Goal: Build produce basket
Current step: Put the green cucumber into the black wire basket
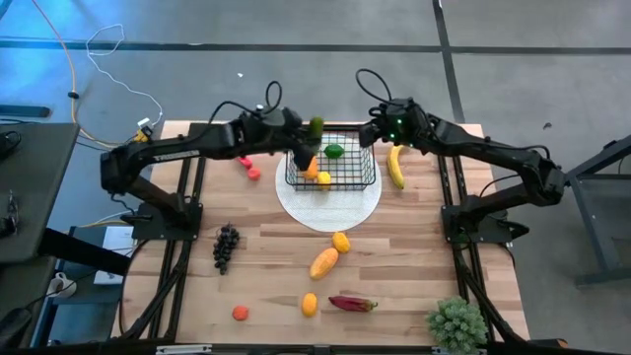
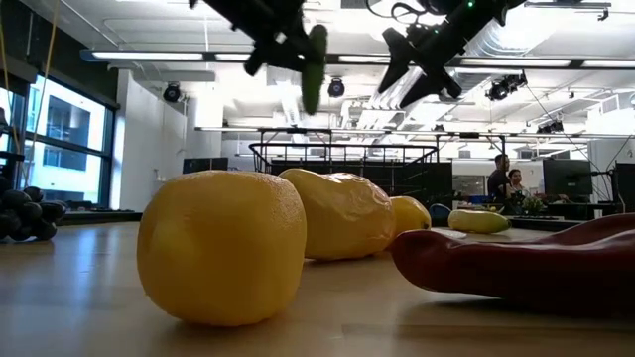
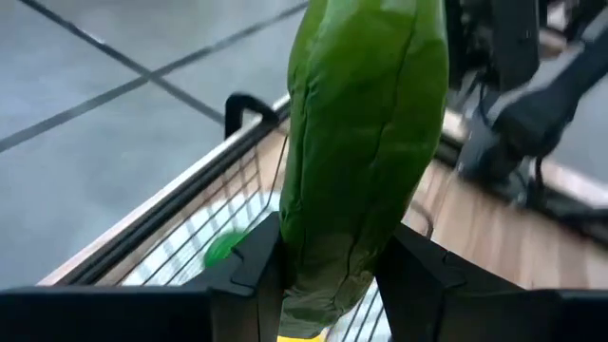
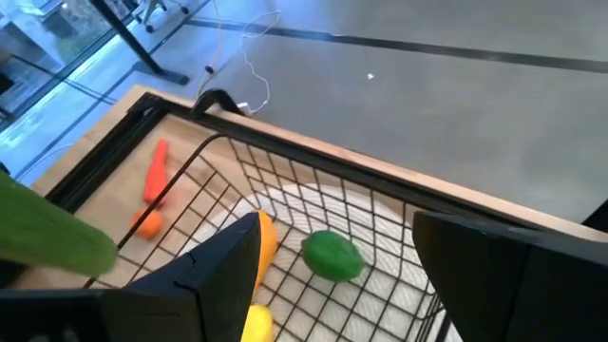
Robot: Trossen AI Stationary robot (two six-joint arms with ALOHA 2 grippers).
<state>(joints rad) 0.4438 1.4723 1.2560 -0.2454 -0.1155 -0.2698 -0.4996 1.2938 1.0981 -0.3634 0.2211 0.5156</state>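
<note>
Holding a green pepper (image 3: 366, 142) pinched between its fingers, the left hand (image 1: 308, 148) hangs above the basket's (image 1: 367, 182) far-left corner. Risk: the pepper is long, smooth and glossy, gripped at one end only, so it could slip or catch the thin black wire rim and fall outside onto the white plate (image 1: 330, 212). Basket sits far-centre on the wooden tabletop (image 1: 414, 266), already holding a lime (image 1: 334, 151), an orange piece and a yellow one. Right hand (image 1: 375, 133), spread and empty, hovers at the basket's far-right corner; it could nudge the light mesh. Banana (image 1: 395, 166) lies just right.
</note>
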